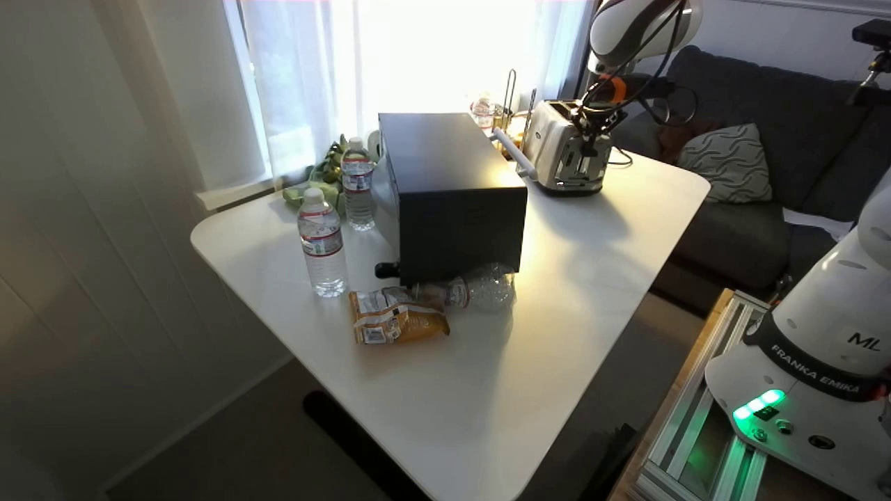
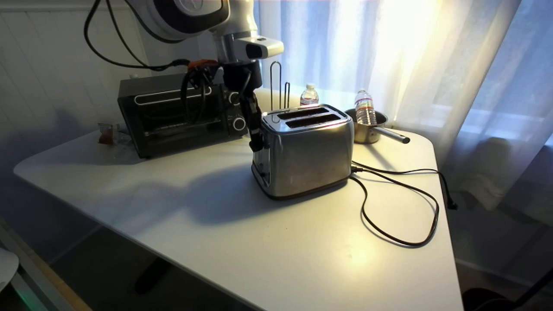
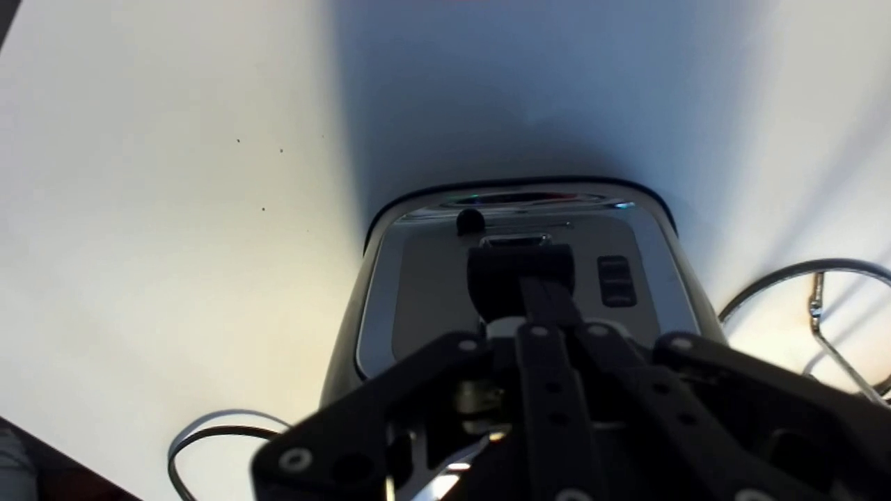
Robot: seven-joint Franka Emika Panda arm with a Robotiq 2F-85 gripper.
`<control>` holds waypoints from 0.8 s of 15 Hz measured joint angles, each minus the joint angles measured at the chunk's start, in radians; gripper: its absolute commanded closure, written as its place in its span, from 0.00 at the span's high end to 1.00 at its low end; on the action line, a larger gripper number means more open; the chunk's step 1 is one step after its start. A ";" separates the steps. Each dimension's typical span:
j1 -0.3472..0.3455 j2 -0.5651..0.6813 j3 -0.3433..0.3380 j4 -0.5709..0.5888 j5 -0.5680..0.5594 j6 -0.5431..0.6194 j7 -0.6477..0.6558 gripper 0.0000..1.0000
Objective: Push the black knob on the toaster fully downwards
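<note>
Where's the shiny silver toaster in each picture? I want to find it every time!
In an exterior view: the toaster is up high, right of the middle.
In an exterior view: the toaster is just right of the middle.
In the wrist view: the toaster is around the lower middle, partly covered.
Shared landmark: the black gripper, at its narrow end in all three.

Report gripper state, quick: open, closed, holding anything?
Gripper: closed, nothing visibly held; in the wrist view its tip overlaps the black knob on the toaster, contact unclear.
</note>
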 measured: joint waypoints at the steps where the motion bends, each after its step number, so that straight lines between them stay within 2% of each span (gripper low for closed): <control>1: 0.001 0.007 -0.001 0.001 -0.004 0.002 0.005 0.00; 12: 0.014 0.039 -0.003 0.003 0.016 0.001 0.006 0.01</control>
